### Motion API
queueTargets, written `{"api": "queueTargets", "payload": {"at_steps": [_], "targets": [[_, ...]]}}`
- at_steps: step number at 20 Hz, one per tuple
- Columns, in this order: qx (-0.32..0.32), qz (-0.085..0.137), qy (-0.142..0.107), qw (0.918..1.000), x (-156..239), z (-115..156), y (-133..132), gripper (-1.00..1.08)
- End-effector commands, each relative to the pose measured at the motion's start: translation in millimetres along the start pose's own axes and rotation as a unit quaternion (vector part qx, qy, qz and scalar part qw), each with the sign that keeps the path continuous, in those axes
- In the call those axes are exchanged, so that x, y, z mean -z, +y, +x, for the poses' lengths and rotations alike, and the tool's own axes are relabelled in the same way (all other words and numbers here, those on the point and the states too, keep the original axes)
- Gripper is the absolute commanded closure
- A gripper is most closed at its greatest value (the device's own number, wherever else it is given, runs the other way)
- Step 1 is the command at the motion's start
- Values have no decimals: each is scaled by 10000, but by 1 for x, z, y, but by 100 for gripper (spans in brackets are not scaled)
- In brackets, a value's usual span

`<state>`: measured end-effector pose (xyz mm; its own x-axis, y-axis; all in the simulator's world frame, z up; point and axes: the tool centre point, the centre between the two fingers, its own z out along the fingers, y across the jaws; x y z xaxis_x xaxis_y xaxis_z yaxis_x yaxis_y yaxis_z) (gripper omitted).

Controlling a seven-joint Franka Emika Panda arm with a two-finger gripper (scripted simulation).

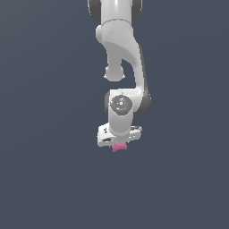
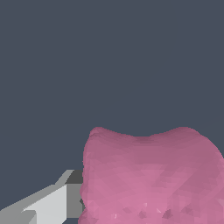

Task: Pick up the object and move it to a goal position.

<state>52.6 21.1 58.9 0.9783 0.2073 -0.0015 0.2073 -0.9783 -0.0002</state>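
Pink block (image 1: 118, 147) sits directly under gripper (image 1: 119, 144), touching one finger (image 2: 48, 205); grip state undeterminable.

The backdrop (image 1: 40, 179) was one flat, uniform slate blue-grey field, evenly lit, with no visible seam between floor and wall in either view.

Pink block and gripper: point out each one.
pink block (image 2: 148, 175): wrist view, middle of its broad pink face.
gripper (image 1: 119, 144): exterior view, underside of the white hand, where the block peeks out.
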Motion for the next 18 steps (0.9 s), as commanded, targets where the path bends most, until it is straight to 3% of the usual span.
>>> {"api": "queueTargets", "payload": {"at_steps": [1,8,18], "targets": [[1,-1,7,10000,13,-2,-1,108],[2,-3,6,10000,69,-12,-5,108],[2,-3,6,10000,188,-32,-14,108]]}}
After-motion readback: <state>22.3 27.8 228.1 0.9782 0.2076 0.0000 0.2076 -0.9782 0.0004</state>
